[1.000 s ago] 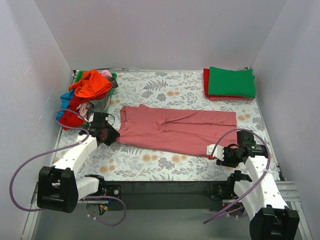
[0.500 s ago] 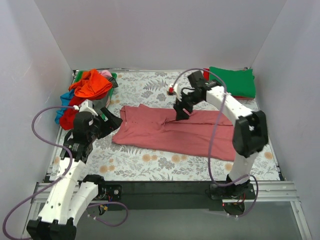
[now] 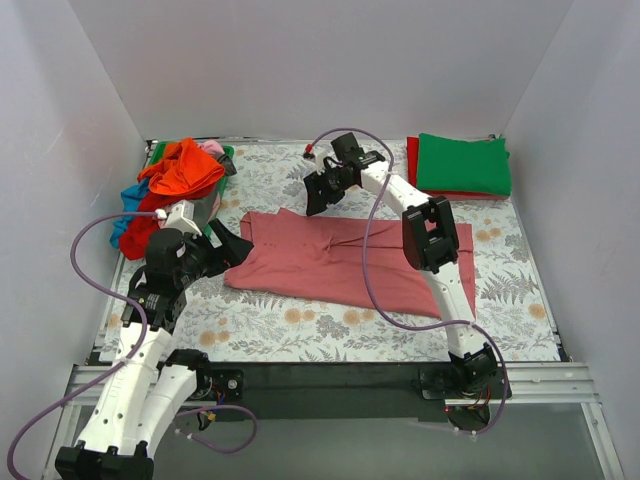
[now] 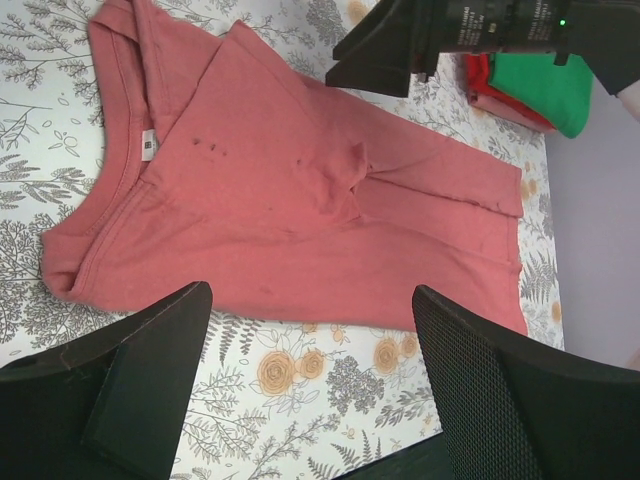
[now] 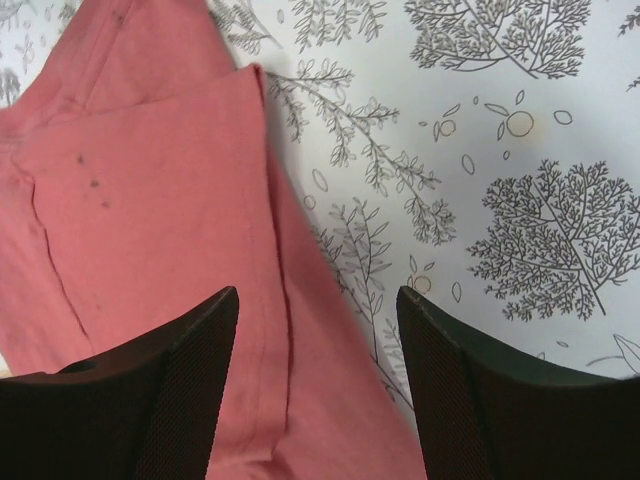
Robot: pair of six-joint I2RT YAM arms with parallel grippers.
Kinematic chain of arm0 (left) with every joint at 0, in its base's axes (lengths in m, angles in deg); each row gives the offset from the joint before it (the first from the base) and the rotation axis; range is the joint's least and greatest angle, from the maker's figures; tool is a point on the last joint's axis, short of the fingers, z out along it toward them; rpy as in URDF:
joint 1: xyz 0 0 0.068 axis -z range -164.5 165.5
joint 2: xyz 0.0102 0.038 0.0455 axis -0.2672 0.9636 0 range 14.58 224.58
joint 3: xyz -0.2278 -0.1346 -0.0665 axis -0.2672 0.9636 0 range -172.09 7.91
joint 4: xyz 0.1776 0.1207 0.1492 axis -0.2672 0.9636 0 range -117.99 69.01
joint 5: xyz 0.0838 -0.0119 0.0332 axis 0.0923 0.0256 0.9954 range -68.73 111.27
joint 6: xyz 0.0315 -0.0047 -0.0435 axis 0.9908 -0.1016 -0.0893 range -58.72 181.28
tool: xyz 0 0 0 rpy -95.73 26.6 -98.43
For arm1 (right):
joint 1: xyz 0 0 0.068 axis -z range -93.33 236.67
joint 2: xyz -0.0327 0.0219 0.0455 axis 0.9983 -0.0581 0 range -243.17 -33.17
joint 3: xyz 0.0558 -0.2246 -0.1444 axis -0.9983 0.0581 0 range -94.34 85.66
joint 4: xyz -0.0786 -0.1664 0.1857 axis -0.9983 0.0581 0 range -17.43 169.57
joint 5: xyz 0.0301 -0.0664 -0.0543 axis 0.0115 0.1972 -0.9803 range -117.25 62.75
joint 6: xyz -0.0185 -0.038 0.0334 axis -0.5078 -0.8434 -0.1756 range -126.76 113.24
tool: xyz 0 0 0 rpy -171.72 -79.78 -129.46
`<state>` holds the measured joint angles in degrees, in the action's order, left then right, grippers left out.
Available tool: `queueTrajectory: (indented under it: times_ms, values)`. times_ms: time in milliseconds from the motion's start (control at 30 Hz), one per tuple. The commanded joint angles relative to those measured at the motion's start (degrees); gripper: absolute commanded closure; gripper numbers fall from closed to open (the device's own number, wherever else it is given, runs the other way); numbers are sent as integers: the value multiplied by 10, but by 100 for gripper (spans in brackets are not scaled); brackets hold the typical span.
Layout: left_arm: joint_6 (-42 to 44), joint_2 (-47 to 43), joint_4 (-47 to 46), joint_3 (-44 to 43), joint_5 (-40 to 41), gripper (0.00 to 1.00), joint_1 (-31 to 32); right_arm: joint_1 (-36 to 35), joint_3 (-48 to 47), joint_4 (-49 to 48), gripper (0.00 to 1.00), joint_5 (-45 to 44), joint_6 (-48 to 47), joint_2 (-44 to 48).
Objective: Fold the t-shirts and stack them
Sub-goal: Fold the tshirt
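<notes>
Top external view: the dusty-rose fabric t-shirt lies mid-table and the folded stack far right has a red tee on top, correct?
No: the top external view shows a folded green t-shirt on top there, a red t-shirt underneath. The dusty-rose t-shirt does lie mid-table.

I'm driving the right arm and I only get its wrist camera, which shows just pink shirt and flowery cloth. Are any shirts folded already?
Observer: Yes. In the top view a folded green t-shirt lies on a folded red t-shirt at the far right corner of the table.
Operator: Where are the messy ones?
Observer: An unfolded pile sits at the far left corner, with an orange one on top.
Operator: What's the other hand doing?
Observer: The left hand is open and holds nothing. It hovers by the collar end of the dusty-rose t-shirt.
</notes>
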<state>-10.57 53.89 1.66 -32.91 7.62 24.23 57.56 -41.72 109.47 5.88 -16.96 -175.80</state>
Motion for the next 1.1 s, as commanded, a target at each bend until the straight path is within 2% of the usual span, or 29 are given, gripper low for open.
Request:
queueTrajectory:
  times_ms: [0,133,333,433,467,533,567,600,767,900,933,1033,1067]
  values:
    - [18,-6,-11,-1,-15,20,-3,-5,-37,-35,29,-25,56,-12]
    - [20,-11,-8,-1,-9,20,-3,-8,-3,-26,30,1,56,-18]
    - [21,-13,-12,5,-9,20,-3,-24,43,-9,42,49,44,-9]
    - [20,-17,-13,8,-9,20,-3,-29,35,-6,56,50,45,-13]
    - [20,-18,-13,8,-10,20,-3,-29,28,-7,71,40,48,-14]
    - [18,-19,-10,7,-10,20,-3,-27,0,-8,83,16,58,-20]
    - [18,-18,-9,7,-12,20,-3,-25,-9,-12,95,-11,63,-21]
    - [17,-18,-11,7,-13,20,-2,-22,-19,-17,99,-28,72,-23]
    - [13,-8,-15,7,-16,20,-3,21,-38,-71,99,-136,133,-16]
    - [8,3,-24,11,-21,20,-3,58,-28,-133,99,-168,173,-13]
    - [7,5,-26,11,-21,20,-3,70,-29,-148,79,-170,180,-13]
    - [1,14,-32,14,-23,20,-3,88,-43,-154,61,-180,177,-12]
    - [0,16,-36,14,-23,20,-3,92,-44,-155,60,-184,174,-3]
